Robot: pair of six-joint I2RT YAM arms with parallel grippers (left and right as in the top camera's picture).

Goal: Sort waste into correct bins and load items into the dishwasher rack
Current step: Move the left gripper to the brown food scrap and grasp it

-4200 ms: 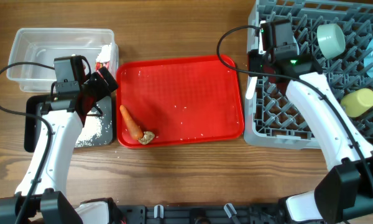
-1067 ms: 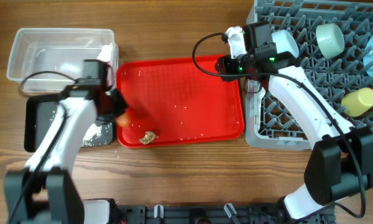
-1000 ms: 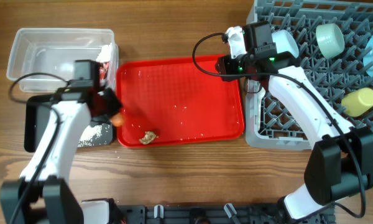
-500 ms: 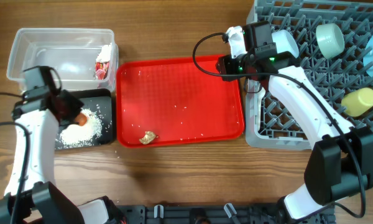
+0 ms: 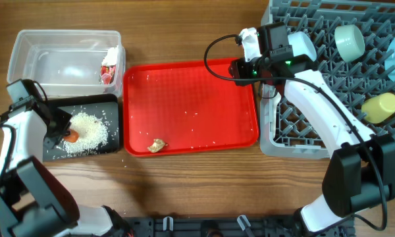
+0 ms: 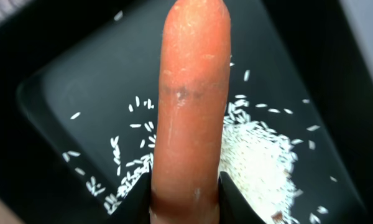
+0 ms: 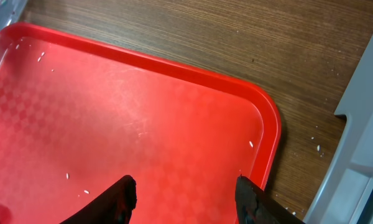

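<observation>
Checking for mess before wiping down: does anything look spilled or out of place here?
Yes. Loose rice grains are scattered across the red serving tray, and a few more lie on the wooden table beside the dishwasher rack. A beige food lump sits near the tray's front edge, not yet sorted.

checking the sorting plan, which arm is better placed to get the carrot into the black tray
Left. The left gripper is shut on the carrot right above the black tray with the rice; the right gripper hangs open over the red tray.
</observation>
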